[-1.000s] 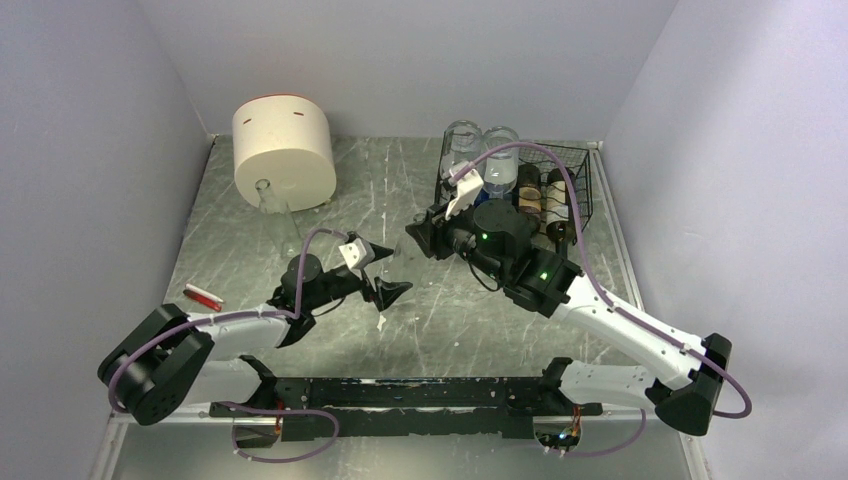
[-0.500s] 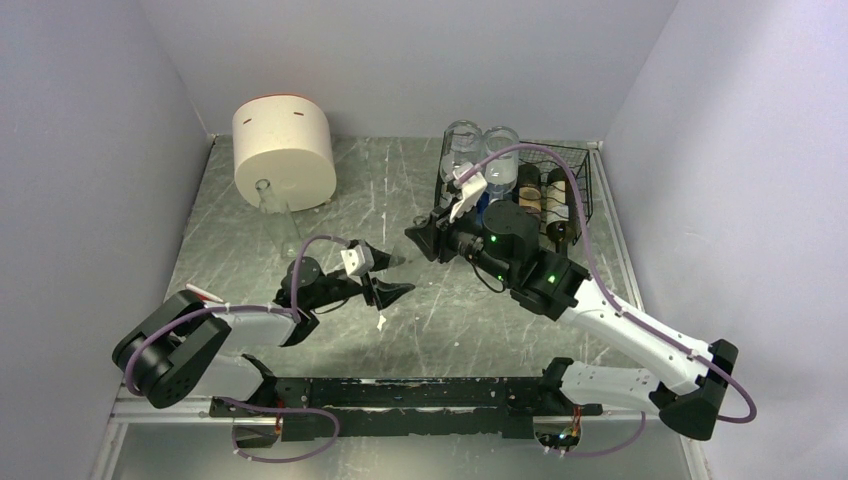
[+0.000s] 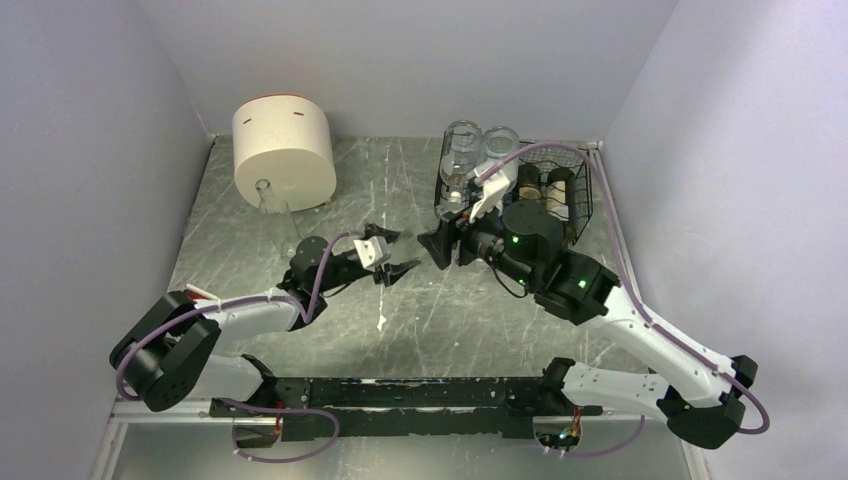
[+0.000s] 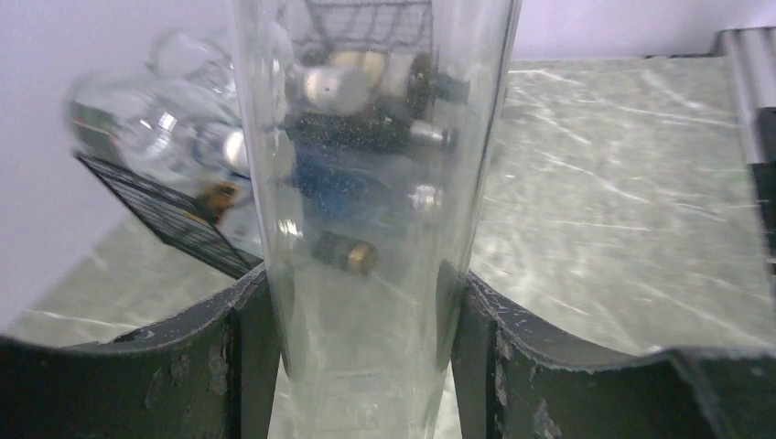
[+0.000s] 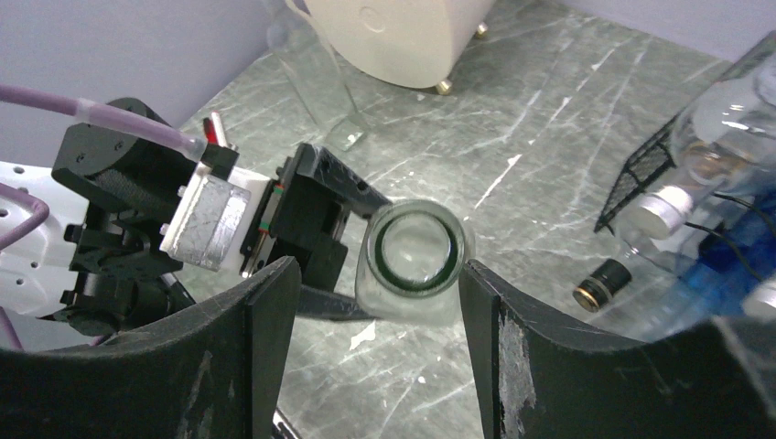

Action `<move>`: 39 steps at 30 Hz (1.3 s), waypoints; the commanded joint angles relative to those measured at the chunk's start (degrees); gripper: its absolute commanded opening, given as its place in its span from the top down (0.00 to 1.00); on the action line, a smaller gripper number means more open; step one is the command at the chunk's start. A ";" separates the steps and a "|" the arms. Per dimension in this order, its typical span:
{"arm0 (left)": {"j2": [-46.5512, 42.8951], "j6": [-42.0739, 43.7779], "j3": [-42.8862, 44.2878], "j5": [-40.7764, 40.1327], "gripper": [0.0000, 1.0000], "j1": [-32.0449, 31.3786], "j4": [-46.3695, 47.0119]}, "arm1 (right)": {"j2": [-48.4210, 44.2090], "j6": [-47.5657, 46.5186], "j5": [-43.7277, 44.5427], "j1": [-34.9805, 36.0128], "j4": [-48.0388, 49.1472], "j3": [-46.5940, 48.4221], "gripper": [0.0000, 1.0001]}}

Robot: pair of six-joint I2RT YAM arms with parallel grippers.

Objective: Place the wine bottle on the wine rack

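Judging by how things lie, the task is about midway. The wine bottle (image 5: 414, 259), a clear glass one, is off the bench (image 3: 400, 190) and held in the air near the middle, not yet on the wine rack (image 3: 575, 175). The rack stands at about 1 o'clock on the bench and already carries several clear and dark bottles. What is left, by the look of it, is passing the bottle across, carrying it toward 1 o'clock and laying it into a free slot.

The left hand (image 3: 393, 251) pinches the bottle's body, its two fingers pressed against the glass on either side in the left wrist view. Its arm reaches low across the bench from 7 o'clock toward the centre. The right hand (image 3: 434, 247) is spread and faces the left one, its fingers straddling the bottle's open mouth. A gap shows on one side; whether the other finger touches the rim cannot be told. The right arm stretches in from 4 o'clock, its forearm passing just in front of the rack.

A second clear bottle (image 3: 277, 210) stands at 10 o'clock, beside a cream container (image 3: 283, 150).
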 commanded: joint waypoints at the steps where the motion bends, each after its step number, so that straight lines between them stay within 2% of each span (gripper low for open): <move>1: -2.54 14.73 7.09 -2.57 0.93 -0.14 -2.94 | -3.12 0.44 5.55 0.10 -11.17 6.50 0.29; 6: -3.04 26.52 11.39 -3.51 0.93 -0.16 -7.28 | -6.03 1.69 9.96 0.13 -18.69 11.73 0.27; 11: -2.94 35.32 18.58 -0.93 0.93 -0.19 -15.20 | -6.09 2.30 8.82 0.15 -23.71 17.68 0.26; 16: -2.22 47.34 23.29 4.25 0.93 -0.17 -18.47 | -5.30 2.02 9.06 0.10 -26.01 20.34 0.26; 26: -1.78 73.00 32.74 7.89 0.93 -0.79 -37.11 | -3.80 0.93 10.37 0.18 -27.18 20.68 0.24; 32: -2.47 79.87 34.45 7.88 0.93 -2.26 -42.45 | -2.54 1.47 6.16 0.11 -23.37 15.82 0.22; 39: -2.50 82.83 34.85 6.70 0.93 -3.67 -44.14 | -0.06 3.12 4.45 0.13 -19.70 11.68 0.21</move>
